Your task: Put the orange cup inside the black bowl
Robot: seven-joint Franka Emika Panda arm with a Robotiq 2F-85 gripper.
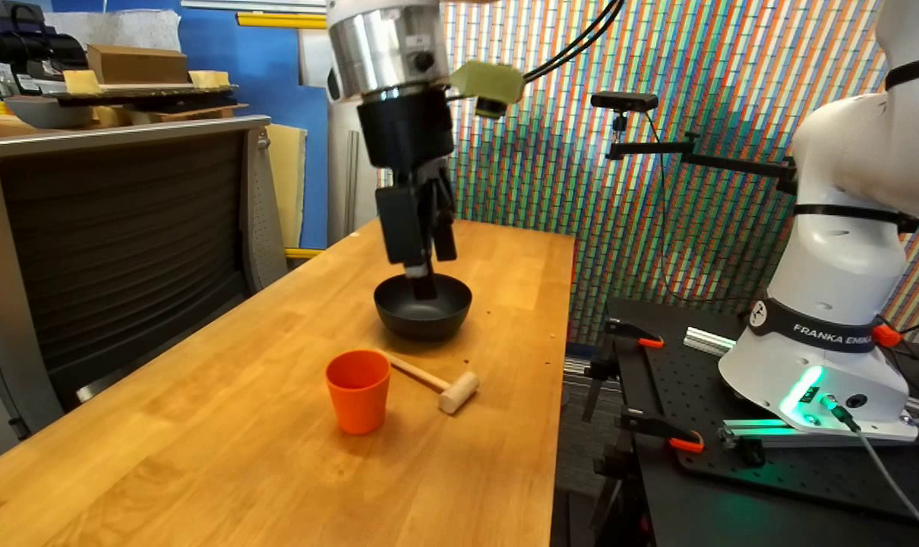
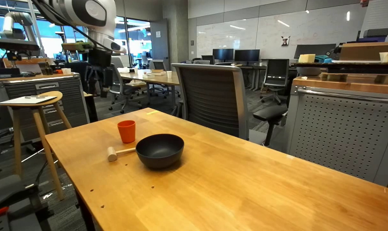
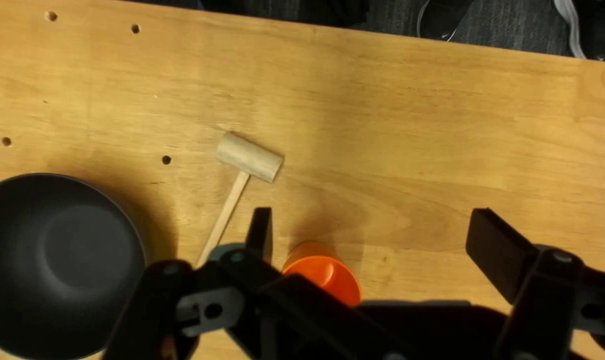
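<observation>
The orange cup (image 1: 358, 399) stands upright on the wooden table in both exterior views (image 2: 127, 132). In the wrist view the cup (image 3: 327, 275) shows below the jaws, nearer the left finger and partly hidden by it. The black bowl (image 1: 421, 323) sits upright near the cup, also in an exterior view (image 2: 160, 150). In the wrist view the bowl (image 3: 82, 245) is at the left, cut by the frame edge. Its visible inside is empty. My gripper (image 3: 370, 240) is open and empty, high above the table. It also shows in both exterior views (image 1: 423, 266) (image 2: 97, 89).
A small wooden mallet (image 3: 250, 157) lies on the table (image 3: 407, 125) between cup and bowl, its handle end close to the bowl. A dark office chair (image 2: 210, 99) stands along one long table edge. The robot base (image 1: 816, 365) is beyond the opposite edge.
</observation>
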